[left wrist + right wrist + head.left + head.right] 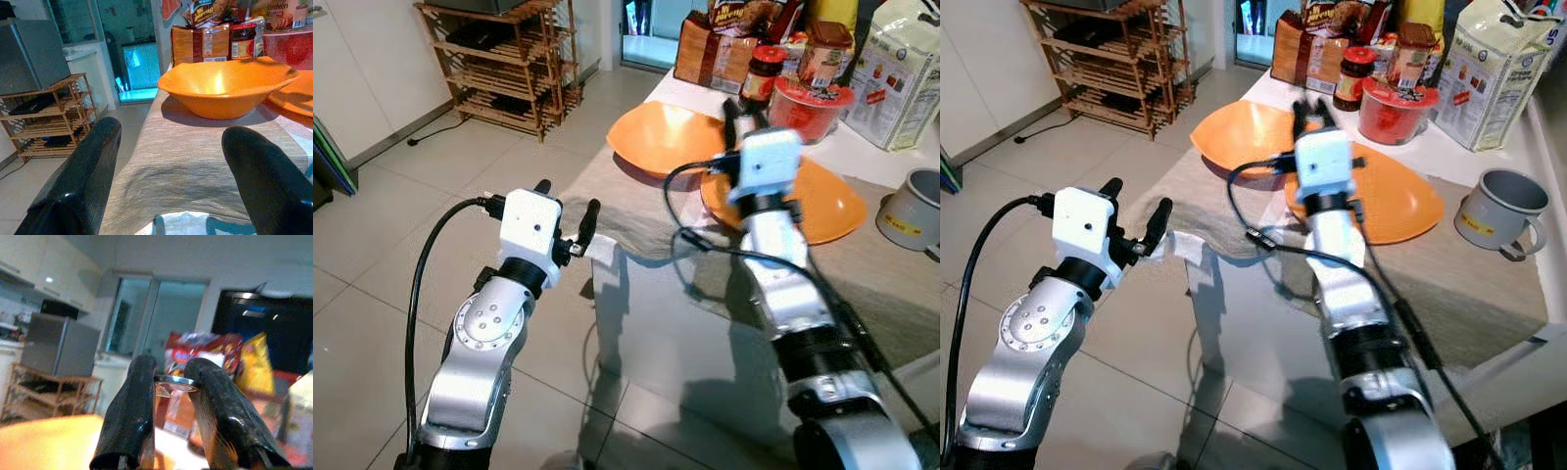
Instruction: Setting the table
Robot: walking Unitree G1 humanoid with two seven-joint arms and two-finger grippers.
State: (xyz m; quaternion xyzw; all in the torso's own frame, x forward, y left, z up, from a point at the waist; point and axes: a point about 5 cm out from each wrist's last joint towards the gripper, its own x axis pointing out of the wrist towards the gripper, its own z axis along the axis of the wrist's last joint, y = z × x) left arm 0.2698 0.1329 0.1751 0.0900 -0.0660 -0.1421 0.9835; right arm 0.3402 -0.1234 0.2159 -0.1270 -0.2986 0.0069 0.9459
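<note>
Floor (401, 225) lies wide and bare beside the table's near edge. Left gripper (570, 211) hangs open at the gray cloth's (636, 211) corner. Right gripper (168, 382) pinches a thin shiny spoon (177, 382) above the orange plate (837, 206), near the orange bowl (661, 132).

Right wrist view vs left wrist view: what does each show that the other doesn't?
Right wrist view: the right gripper with its fingers shut on a thin silvery item, too blurred to identify.

Left wrist view: the left gripper with its fingers open and holding nothing, the grey cloth under the orange bowl, and a red-lidded jar.

Both: the wooden rack with a grey box on top, the glass door behind it and the snack packets. A blurred orange patch low in the right wrist view may be the bowl.
</note>
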